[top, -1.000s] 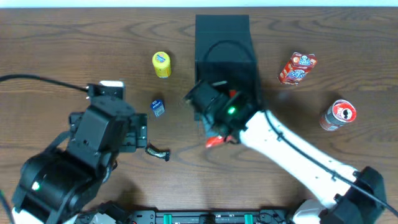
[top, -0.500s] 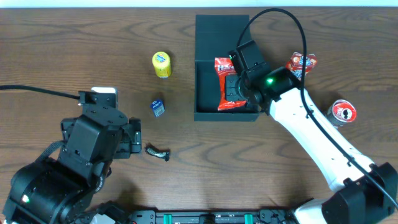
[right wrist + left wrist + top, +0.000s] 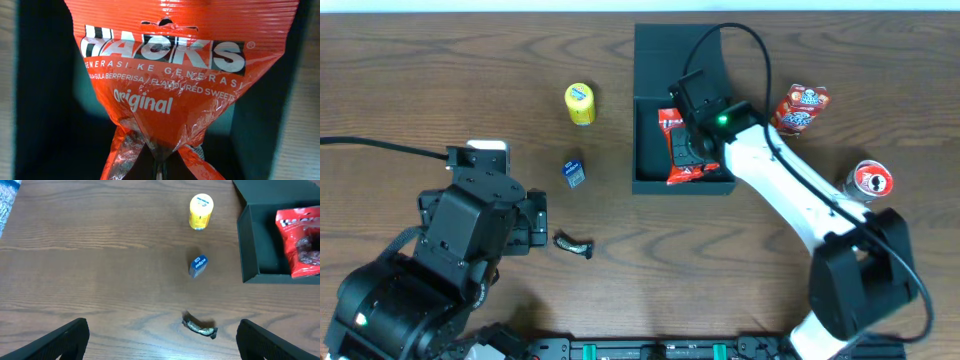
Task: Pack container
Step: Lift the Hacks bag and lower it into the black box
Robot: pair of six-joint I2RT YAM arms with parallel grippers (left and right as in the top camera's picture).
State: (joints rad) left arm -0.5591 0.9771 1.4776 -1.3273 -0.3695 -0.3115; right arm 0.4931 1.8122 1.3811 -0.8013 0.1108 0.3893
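The container [image 3: 638,140] sat open at the far middle of the wooden table [image 3: 440,70], its flap lid [image 3: 675,50] laid back on the far side. Over it hung a red Hacks Original sweets packet [image 3: 672,124], with the dark box walls showing on both sides of it in the right wrist view. The right gripper [image 3: 690,150] was above the box, holding the packet. In its own camera the packet's film [image 3: 165,75] was gathered to a tight bunch at the bottom centre, so the jaws looked pressed together on that gathered end, and the finger tips showed there.

Just right of the box lay a second red snack packet [image 3: 798,108], and nearer and further right a red-and-white can [image 3: 863,184] standing upright. Left of the box were a yellow tub [image 3: 579,103], nearer than it a small blue packet [image 3: 574,172], and nearer again a small dark wrapped sweet [image 3: 574,244], all apart from one another.

The left gripper [image 3: 162,330] hung at the near left above the table, its fingers [image 3: 67,340] spread wide and holding nothing, with the dark sweet lying between them in the left wrist view.
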